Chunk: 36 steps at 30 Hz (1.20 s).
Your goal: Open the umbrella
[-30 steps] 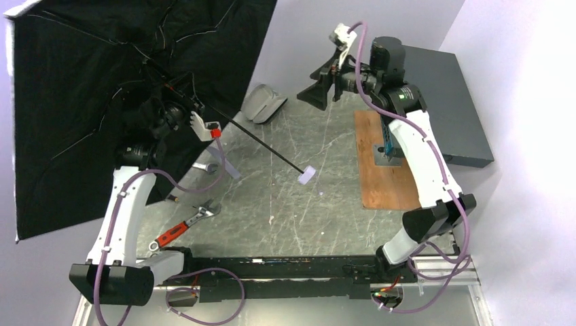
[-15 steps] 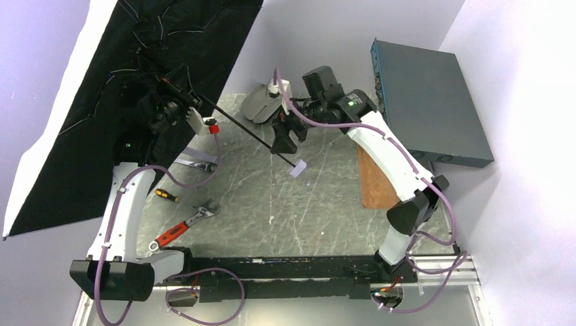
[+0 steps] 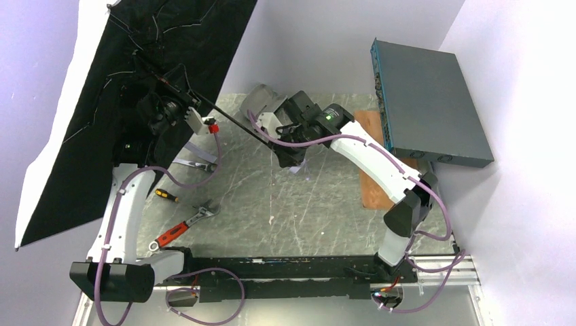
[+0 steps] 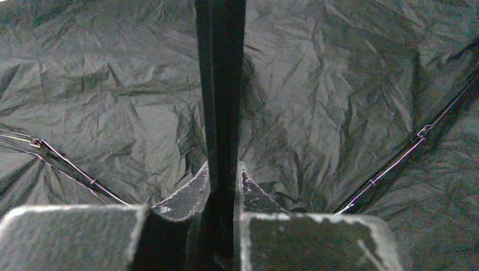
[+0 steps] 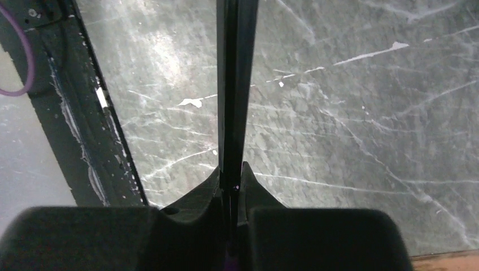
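The right gripper (image 5: 230,179) is clamped on the thin black shaft (image 5: 236,84) of the umbrella (image 3: 136,61), just above its pale handle (image 3: 294,168). The left gripper (image 4: 223,176) pinches the same shaft higher up, close under the canopy, whose crumpled black lining and wire ribs fill the left wrist view. The open umbrella hangs over the table's far left corner, with the shaft slanting down toward the table's middle.

Under the right claw lies a grey, white-veined stone table (image 3: 306,204). On it rest a red-handled adjustable wrench (image 3: 180,229), a small screwdriver (image 3: 165,195) and a wooden board (image 3: 380,193) at the right. A dark teal flat box (image 3: 435,102) sits at the far right, against pale lilac walls.

A second ago the right arm was raised with its jaws apart, clear of the umbrella. The canopy then faced the camera more squarely; now it is tilted, with a white outer edge (image 3: 51,146) showing along its left.
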Motion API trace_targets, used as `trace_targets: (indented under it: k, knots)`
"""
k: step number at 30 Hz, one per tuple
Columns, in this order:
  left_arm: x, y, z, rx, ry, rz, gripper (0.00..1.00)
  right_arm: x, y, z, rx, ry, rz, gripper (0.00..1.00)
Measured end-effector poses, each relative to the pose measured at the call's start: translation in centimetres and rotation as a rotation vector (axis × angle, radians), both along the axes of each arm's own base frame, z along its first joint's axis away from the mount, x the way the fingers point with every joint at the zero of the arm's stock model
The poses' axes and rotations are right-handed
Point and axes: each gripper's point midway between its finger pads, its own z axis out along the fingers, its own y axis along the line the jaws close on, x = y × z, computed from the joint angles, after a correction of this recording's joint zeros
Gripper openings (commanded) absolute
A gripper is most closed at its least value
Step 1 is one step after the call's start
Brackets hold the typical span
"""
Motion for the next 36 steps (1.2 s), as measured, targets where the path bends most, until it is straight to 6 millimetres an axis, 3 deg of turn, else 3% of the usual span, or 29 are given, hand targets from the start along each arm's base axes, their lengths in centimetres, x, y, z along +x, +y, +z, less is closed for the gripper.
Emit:
trace_targets:
  k: [8,15,20,29,36]
  knots:
    - [0.9,-0.5,-2.3,0.001,0.077,-0.028,0.13,0.1,-1.2,-2.0,-0.016,-0.050,-0.034,0.01]
    - [3.1,-0.5,-4.3,-0.006,0.168,-0.056,0.20,1.2,-1.5,-3.2,-0.011,-0.117,-0.074,0.00]
    - [5.2,0.9,-3.5,-0.008,0.166,-0.021,0.26,2.1,-1.2,-3.3,0.004,-0.150,-0.094,0.00]
    - [9.4,1.4,-1.9,-0.005,0.156,0.000,0.23,4.4,-0.4,-2.6,0.052,-0.231,-0.150,0.00]
    - [10.7,2.3,-3.3,-0.008,0.205,0.018,0.22,5.0,-0.4,-2.8,0.067,-0.264,-0.163,0.00]
